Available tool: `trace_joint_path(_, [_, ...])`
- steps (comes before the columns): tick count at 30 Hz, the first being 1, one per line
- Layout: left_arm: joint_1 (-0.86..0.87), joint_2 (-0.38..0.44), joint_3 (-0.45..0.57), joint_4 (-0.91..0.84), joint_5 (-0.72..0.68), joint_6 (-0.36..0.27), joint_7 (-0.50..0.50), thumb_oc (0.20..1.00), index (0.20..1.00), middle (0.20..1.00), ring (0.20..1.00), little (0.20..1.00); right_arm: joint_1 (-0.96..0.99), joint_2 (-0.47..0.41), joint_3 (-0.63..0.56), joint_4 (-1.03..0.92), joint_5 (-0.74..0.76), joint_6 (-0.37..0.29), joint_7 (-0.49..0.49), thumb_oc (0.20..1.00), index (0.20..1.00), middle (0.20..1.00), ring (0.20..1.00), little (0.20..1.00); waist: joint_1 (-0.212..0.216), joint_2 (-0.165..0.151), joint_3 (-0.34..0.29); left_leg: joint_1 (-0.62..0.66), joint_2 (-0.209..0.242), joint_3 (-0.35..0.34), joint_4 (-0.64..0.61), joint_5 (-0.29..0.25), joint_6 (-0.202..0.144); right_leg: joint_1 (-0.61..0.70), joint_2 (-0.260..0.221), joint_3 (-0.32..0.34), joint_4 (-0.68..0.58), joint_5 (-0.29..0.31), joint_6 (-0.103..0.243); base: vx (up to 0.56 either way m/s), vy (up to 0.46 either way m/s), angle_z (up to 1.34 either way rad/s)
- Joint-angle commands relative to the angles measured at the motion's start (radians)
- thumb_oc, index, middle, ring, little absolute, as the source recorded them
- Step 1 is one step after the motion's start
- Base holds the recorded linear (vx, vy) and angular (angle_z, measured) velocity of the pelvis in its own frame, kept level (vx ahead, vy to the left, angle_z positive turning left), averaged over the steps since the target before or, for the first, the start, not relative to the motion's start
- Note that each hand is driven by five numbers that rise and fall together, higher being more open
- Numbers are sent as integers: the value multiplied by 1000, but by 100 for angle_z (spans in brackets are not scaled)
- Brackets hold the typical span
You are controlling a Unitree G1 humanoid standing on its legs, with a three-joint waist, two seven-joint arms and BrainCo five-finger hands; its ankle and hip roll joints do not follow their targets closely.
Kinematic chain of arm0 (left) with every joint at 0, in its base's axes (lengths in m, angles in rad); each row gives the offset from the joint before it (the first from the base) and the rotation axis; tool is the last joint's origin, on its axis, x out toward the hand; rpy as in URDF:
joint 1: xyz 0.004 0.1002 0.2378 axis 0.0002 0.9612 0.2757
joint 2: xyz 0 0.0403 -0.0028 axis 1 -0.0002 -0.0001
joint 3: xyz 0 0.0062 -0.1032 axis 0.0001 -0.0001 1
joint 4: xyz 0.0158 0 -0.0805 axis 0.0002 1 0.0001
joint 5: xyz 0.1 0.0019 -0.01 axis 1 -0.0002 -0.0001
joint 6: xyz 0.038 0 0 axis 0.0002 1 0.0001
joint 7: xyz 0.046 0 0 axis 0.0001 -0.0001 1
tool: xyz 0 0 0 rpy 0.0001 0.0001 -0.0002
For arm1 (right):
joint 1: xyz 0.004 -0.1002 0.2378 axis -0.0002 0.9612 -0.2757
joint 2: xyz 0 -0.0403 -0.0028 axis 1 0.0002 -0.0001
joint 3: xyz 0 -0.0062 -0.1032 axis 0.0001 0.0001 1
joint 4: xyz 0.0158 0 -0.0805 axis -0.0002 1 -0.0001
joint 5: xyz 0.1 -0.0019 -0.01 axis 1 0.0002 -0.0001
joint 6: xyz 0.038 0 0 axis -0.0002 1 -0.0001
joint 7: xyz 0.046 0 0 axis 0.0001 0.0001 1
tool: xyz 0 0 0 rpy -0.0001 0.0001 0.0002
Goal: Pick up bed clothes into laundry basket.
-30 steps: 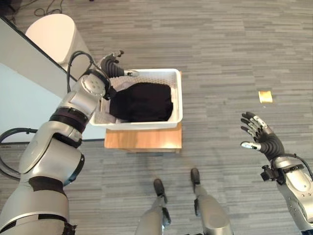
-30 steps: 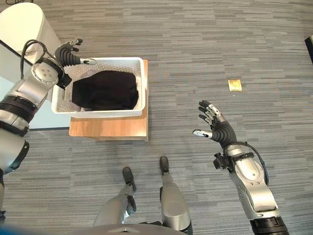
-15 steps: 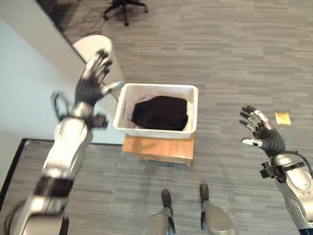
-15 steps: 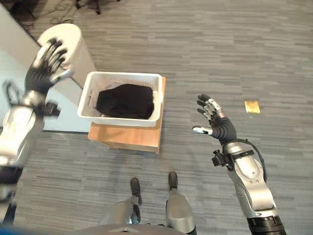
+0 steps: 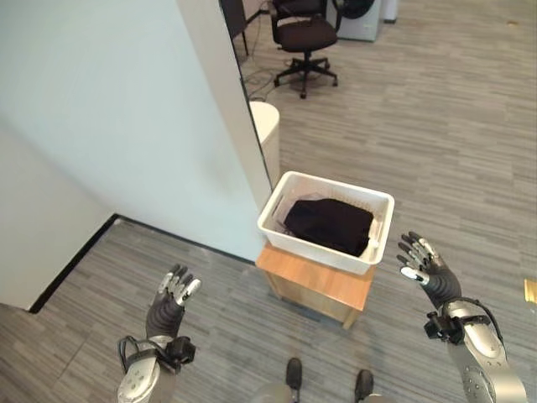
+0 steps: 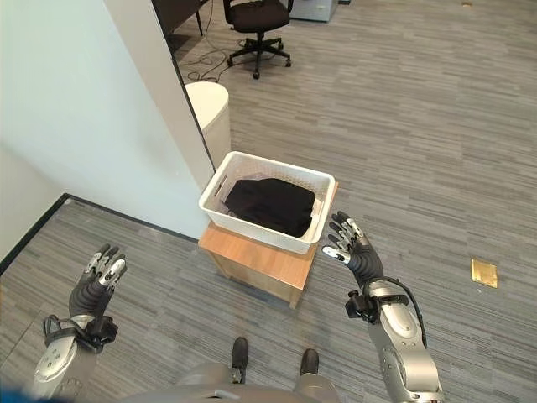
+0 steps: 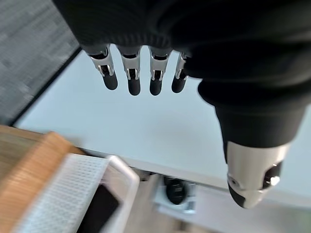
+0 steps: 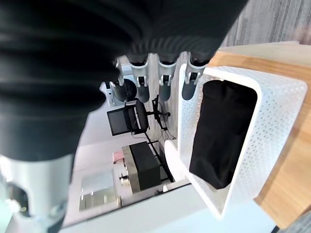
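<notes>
Grey plank floor (image 5: 436,126), pale wall (image 5: 109,126) on my left. Black bed clothes (image 6: 270,206) lie in the white laundry basket (image 6: 220,205) on its wooden stand (image 6: 256,262), just left of my right hand (image 6: 351,248); left hand (image 6: 94,284) well apart. Both hands released, empty; I judge the load placed, so withdraw without nudging the basket.

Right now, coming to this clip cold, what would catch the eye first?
The white laundry basket on a low wooden stand, beside the pale wall, with a dark folded garment lying inside it. Next, both hands raised in the air with fingers spread and holding nothing: the left hand over the grey floor, well away from the basket, and the right hand just off the stand's corner.
</notes>
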Motion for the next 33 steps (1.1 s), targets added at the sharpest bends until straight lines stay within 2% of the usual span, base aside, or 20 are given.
trace_joint_path(1, [-48,83,62,-15,-2,-42,15,1000,1000,1000,1000,1000,-146,-18,30,-11,-13,-52,-5,1000,1000,1000,1000,1000,73,-33,15,-1,-3,-89,129,-115,24,31,-103,-27,176,-119,38,70,61,3])
trace_joint_path(3, [-53,80,70,-8,5,-40,29,1000,1000,1000,1000,1000,-180,-13,39,-6,-26,-51,-15,1000,1000,1000,1000,1000,105,-23,23,1,-32,-149,150,-129,52,-7,-155,-55,372,-97,47,74,158,31])
trace_joint_path(6, [-26,84,107,-35,70,-34,51,1000,1000,1000,1000,1000,-186,13,42,-5,-33,-47,-35,1000,1000,1000,1000,1000,118,13,34,30,-84,-244,152,-120,103,-131,-214,-6,739,75,44,100,223,128])
trace_joint_path(7, [-26,83,108,-37,71,-32,52,1000,1000,1000,1000,1000,-187,13,43,-5,-33,-47,-35,1000,1000,1000,1000,1000,116,12,32,25,-86,-244,151,-114,104,-138,-216,-5,740,80,44,63,69,155])
trace_joint_path(8, [-20,98,111,-61,114,-35,53,1000,1000,1000,1000,1000,-179,26,33,9,-41,-52,-47,1000,1000,1000,1000,1000,105,37,39,47,-80,-342,139,-103,98,-235,-135,117,847,29,23,88,-65,153])
trace_joint_path(11, [-29,97,95,-84,117,-48,40,1000,1000,1000,1000,1000,-160,3,5,27,-36,-46,-49,1000,1000,1000,1000,1000,76,30,35,72,-80,-464,132,-115,58,-276,5,285,652,-144,-4,194,-157,214])
trace_joint_path(12, [-29,96,95,-85,117,-48,41,1000,1000,1000,1000,1000,-160,2,4,27,-35,-47,-49,1000,1000,1000,1000,1000,75,33,35,70,-78,-465,132,-112,57,-273,7,283,644,-138,-4,232,-231,219])
trace_joint_path(13, [-53,97,65,-85,116,-55,31,1000,1000,1000,1000,1000,-117,-14,-49,37,-16,-59,-62,1000,1000,1000,1000,1000,40,14,43,60,-105,-565,152,-115,43,-226,92,484,415,-186,2,185,-238,200])
trace_joint_path(15, [-114,107,8,-73,107,-58,26,1000,1000,1000,1000,1000,-46,-17,-141,29,21,-82,-95,1000,1000,1000,1000,1000,-10,1,54,28,-121,-630,176,-97,13,-186,135,653,347,-195,14,126,-329,263])
trace_joint_path(16, [-133,102,-17,-67,112,-57,32,1000,1000,1000,1000,1000,-30,-15,-152,30,41,-91,-106,1000,1000,1000,1000,1000,-12,-9,58,7,-125,-627,185,-104,-4,-157,109,608,294,-182,16,-5,-431,475])
trace_joint_path(17, [-126,79,-24,-70,131,-53,23,1000,1000,1000,1000,1000,-4,-13,-172,27,42,-77,-94,1000,1000,1000,1000,1000,-22,-21,47,-10,-113,-616,173,-85,-32,-128,75,514,245,-151,-3,40,-515,504])
trace_joint_path(18, [-110,62,-16,-72,127,-56,25,1000,1000,1000,1000,1000,-2,-27,-177,36,32,-76,-90,1000,1000,1000,1000,1000,-11,-31,44,-30,-95,-606,187,-78,-48,-112,76,491,233,-152,-12,67,-486,347])
trace_joint_path(19, [-93,43,-17,-75,118,-51,22,1000,1000,1000,1000,1000,5,-40,-192,43,40,-70,-94,1000,1000,1000,1000,1000,-20,-43,48,-75,-84,-548,227,-73,-50,-97,68,467,210,-151,-20,58,-287,134])
trace_joint_path(20, [-92,42,-17,-76,118,-50,22,1000,1000,1000,1000,1000,5,-41,-192,44,41,-71,-94,1000,1000,1000,1000,1000,-22,-43,46,-82,-86,-550,231,-70,-52,-100,66,465,206,-145,-18,-20,-358,38])
trace_joint_path(21, [-75,27,-21,-75,100,-39,19,1000,1000,1000,1000,1000,9,-52,-195,60,75,-73,-106,1000,1000,1000,1000,1000,-29,-71,65,-125,-79,-424,320,-90,-19,-69,60,432,189,-148,-40,-94,-354,58])
trace_joint_path(24, [-61,26,-22,-63,89,-26,18,1000,1000,1000,1000,1000,14,-61,-198,94,57,-79,-129,1000,1000,1000,1000,1000,-64,-91,77,-121,-18,-149,427,-127,-8,-72,22,277,183,-132,-49,-233,-318,151])
trace_joint_path(27, [-60,33,-30,-67,86,-14,5,1000,1000,1000,1000,1000,39,-30,-241,96,35,-86,-149,1000,1000,1000,1000,1000,-107,-79,57,-48,41,21,428,-162,-16,-68,-9,124,181,-145,-48,-212,-136,132])
trace_joint_path(30, [-99,51,-54,-63,96,-4,3,1000,1000,1000,1000,1000,75,36,-292,79,47,-110,-165,1000,1000,1000,1000,1000,-173,-60,28,36,125,227,358,-153,-28,-63,-44,-57,194,-154,-45,-224,-42,220])
trace_joint_path(32, [-133,63,-86,-54,100,-1,2,1000,1000,1000,1000,1000,96,73,-307,79,50,-122,-173,1000,1000,1000,1000,1000,-207,-35,11,70,131,304,249,-158,-41,-57,-66,-175,197,-154,-38,-179,45,165])
trace_joint_path(33, [-133,63,-88,-54,100,-1,3,1000,1000,1000,1000,1000,97,73,-308,79,50,-122,-173,1000,1000,1000,1000,1000,-212,-36,9,72,128,299,241,-152,-41,-55,-68,-181,197,-154,-37,-110,108,127])
